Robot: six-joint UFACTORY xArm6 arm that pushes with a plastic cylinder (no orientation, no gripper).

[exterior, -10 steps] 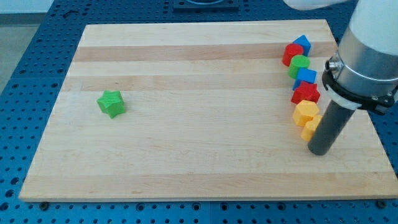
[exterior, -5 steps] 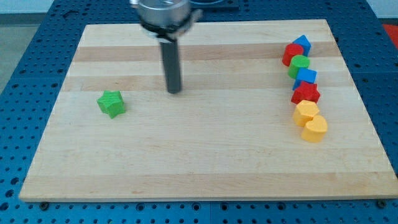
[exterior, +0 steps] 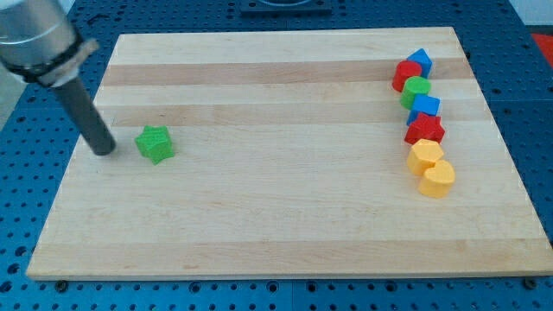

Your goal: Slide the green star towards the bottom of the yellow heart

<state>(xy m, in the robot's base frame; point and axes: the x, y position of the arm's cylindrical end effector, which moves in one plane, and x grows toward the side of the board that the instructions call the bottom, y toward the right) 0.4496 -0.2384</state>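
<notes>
Now my tip (exterior: pixel 104 150) is resting on the wooden board (exterior: pixel 259 233) near its left edge, just beside the green star (exterior: pixel 155 143) on the star's left, with a narrow strip of bare wood showing between them; the rod has no jaws to open or close, and it is touching no block. I am watching the rod lean up toward the view's top left. Well apart, near the view's right edge, the yellow heart (exterior: pixel 437 180) is sitting at the bottom of a crooked column of blocks, touching a second yellow block (exterior: pixel 424 155) just above it. Above those are lying a red star (exterior: pixel 424 130), a blue block (exterior: pixel 424 105), a green block (exterior: pixel 416 88), a red block (exterior: pixel 404 74) and another blue block (exterior: pixel 421 60)
</notes>
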